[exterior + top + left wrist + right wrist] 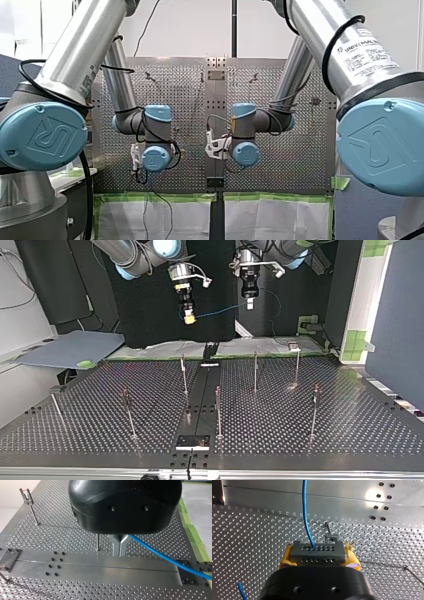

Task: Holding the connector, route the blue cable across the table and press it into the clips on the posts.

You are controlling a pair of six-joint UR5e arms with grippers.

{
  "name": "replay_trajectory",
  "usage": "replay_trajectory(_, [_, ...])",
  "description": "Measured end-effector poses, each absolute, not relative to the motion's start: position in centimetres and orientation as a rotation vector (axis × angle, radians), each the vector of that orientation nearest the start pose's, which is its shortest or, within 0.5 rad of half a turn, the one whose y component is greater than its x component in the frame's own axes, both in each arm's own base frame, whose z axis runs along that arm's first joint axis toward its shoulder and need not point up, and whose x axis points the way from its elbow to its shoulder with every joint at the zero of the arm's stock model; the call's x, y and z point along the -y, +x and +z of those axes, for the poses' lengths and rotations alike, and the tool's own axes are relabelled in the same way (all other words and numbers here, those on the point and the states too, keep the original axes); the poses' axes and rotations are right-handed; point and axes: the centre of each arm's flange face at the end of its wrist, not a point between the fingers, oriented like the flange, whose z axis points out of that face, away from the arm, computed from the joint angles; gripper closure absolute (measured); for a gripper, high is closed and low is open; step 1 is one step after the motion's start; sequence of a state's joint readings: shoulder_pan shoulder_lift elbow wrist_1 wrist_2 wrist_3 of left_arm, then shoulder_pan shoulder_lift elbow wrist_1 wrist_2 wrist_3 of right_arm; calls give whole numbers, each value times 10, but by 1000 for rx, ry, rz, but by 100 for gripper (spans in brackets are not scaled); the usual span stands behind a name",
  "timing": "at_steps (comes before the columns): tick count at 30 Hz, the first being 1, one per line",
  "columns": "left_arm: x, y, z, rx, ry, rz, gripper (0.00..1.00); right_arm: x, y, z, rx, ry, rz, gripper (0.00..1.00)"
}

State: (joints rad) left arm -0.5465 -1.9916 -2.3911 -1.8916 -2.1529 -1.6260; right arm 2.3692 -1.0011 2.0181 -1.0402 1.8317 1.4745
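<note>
Read across the top view from its left. My right gripper (189, 318) hangs well above the table (350, 430), fingers pointing down. The right wrist view shows its yellow pads (352, 560) clamped on the two ends of the dark connector (315, 552), with the blue cable (220, 313) leaving the connector's face. The cable runs through open air, rising slightly toward the view's right, to my left gripper (250, 304), which hangs at a similar height. In the left wrist view that gripper's metal fingers (115, 548) are pressed together and the cable emerges right beside them, so they appear to pinch it; the contact itself is hidden by the gripper body. Past the left gripper the cable loops away toward the back. Below, nearer the camera, the posts (255, 371) stand upright on the table, spread from the view's left to its right, each with a small clip (297, 346) at its top. No clip holds cable. Judgement: the step in hand is the carry, with the span held between both grippers and routing not yet begun. The next move calls for lowering the span toward a first post, keeping it taut, lining the cable up over the clip's slot, then pressing straight down without loosening the hold on the connector.
</note>
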Motion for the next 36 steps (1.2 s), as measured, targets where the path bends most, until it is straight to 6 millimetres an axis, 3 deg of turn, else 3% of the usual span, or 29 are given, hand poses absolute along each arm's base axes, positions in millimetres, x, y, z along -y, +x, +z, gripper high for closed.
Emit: replay_trajectory(36, [266, 282, 64, -1617, -41, 8, 100, 295, 458, 89, 811, 1591, 1543, 100])
